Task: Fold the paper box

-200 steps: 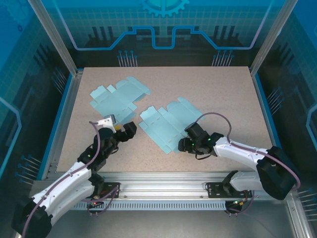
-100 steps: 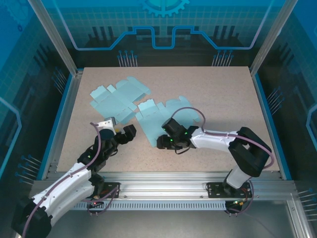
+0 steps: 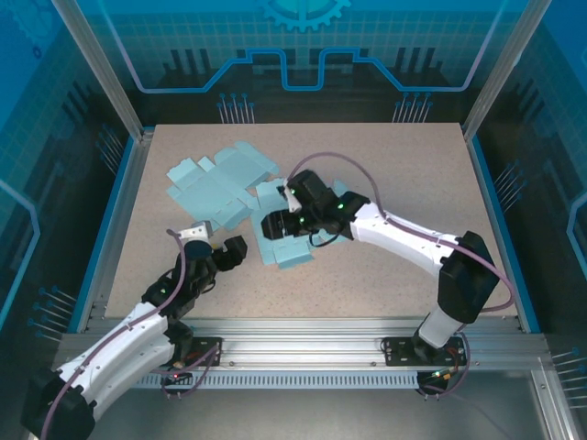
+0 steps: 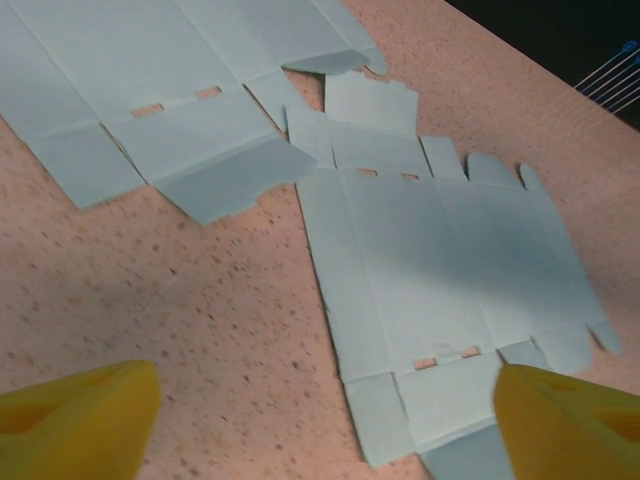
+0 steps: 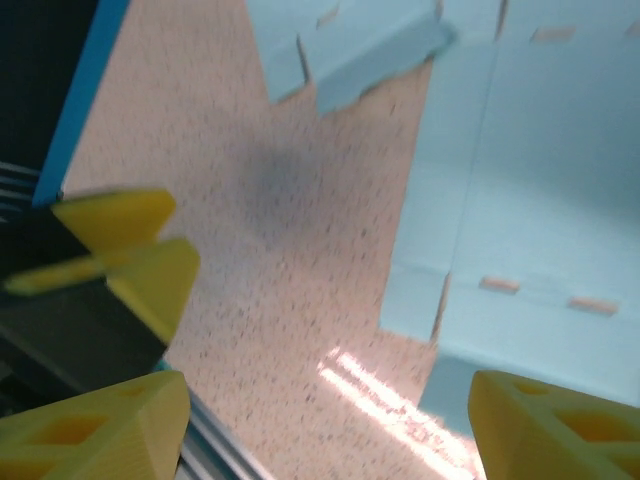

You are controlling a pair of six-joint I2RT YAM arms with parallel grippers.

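While both claws hover low with nothing in them, the fold has not started: the nearer box blank (image 4: 430, 260) lies flat on the counter (image 3: 394, 165), around its middle, and a second box blank (image 3: 215, 179) lies flat just beyond it to the left.

**Left claw** (image 4: 325, 415): fingers spread wide and empty, poised just short of the nearer blank's near edge.

**Right claw** (image 5: 320, 420): also spread wide and gripping nothing, hanging over the left part of the same blank, with one yellow finger (image 5: 550, 420) above the sheet's corner.

**What could go wrong**
- The sheet is thin and lies flush on the counter, so a finger coming straight down would likely press it flat or push it along rather than get under a flap.
- A side flap of the second blank reaches right up to the nearer blank's far corner. I cannot tell whether they overlap. If they do, dragging one may pull the other along or bend its flap.
- The two claws are near each other, and the left one's fingers show in the right wrist view. Closing in on the same edge risks a knock.
- Pressing away from a score line could crease a panel crookedly.
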